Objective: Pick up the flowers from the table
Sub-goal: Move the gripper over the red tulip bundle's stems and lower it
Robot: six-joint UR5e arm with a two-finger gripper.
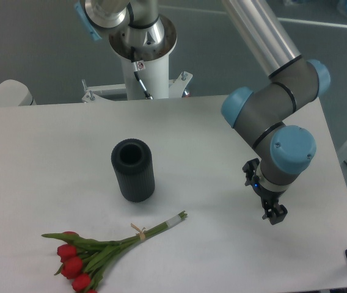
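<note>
The white table (51, 152) fills most of the view, its back edge running under the arm's white mounting column (142, 73) and its right edge slanting down toward the near right corner. A wide stretch of bare surface lies along the left side and the back, and another between the middle of the table and the right edge.

The flowers (100, 250) lie flat close to the near edge, left of centre. It is a small bunch of red tulips: the red heads point toward the near left corner, with the lowest one running out of the bottom of the picture, while the long green stems and leaves stretch up and to the right, ending in pale cut ends. A loop of beige string is tied round the stems about midway. Just behind the bunch, toward the middle of the table, a black ribbed vase (133, 170) stands upright with its open mouth up; it sits near the stem ends but apart from them.

The arm reaches in from the upper right, its grey links and blue joint caps folded down over the right half of the table. The gripper (273, 213) hangs pointing downward, well apart from the flowers and to their right. From here it is small and dark, and I cannot tell whether its fingers are spread or closed; nothing is seen between them.
</note>
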